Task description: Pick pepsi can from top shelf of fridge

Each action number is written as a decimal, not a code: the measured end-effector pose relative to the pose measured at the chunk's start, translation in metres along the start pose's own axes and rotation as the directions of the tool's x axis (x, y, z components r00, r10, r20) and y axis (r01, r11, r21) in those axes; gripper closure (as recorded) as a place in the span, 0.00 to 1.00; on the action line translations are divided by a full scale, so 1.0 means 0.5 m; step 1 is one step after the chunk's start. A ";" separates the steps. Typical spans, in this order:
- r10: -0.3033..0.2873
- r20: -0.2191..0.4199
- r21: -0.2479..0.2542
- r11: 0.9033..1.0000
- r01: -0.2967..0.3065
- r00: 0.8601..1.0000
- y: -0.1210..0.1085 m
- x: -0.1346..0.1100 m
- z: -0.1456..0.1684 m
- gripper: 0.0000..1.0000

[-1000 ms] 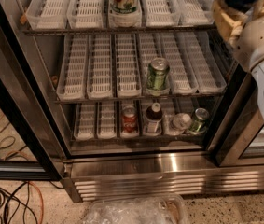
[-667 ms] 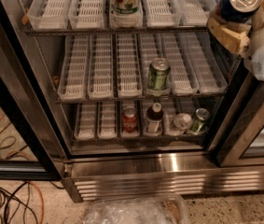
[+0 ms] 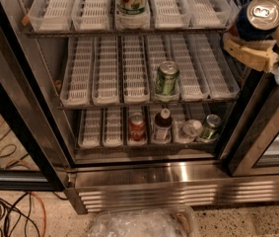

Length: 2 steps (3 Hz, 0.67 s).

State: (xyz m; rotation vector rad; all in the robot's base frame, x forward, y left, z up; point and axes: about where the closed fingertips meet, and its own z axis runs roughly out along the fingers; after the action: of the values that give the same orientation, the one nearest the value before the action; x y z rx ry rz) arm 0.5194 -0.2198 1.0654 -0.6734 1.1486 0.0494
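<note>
gripper (image 3: 251,41): at the upper right, in front of the right door frame of the fridge (image 3: 178,191).
fingers (image 3: 243,49): beige, clamped around the lower body of the pepsi can (image 3: 258,18).
pepsi can: between the fingers, silver lid turned toward the camera.
top shelf (image 3: 129,32): left of the fingers, its right end near them.
green can (image 3: 167,78): below and left of the fingers, upright on the middle rack.
small red can (image 3: 137,126): further down-left, on the lowest rack.

The gripper (image 3: 251,44), clamping the pepsi can (image 3: 262,15), has come lower, right of the top shelf (image 3: 60,9).
</note>
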 end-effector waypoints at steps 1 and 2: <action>0.000 0.000 -0.001 1.000 0.000 1.000 0.001 -0.001 0.001 1.00; -0.010 0.027 -0.084 0.996 0.012 1.000 0.043 -0.026 0.017 1.00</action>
State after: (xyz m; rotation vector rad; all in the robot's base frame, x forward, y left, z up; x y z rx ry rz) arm 0.5130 -0.1941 1.0685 -0.7522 1.1217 0.0978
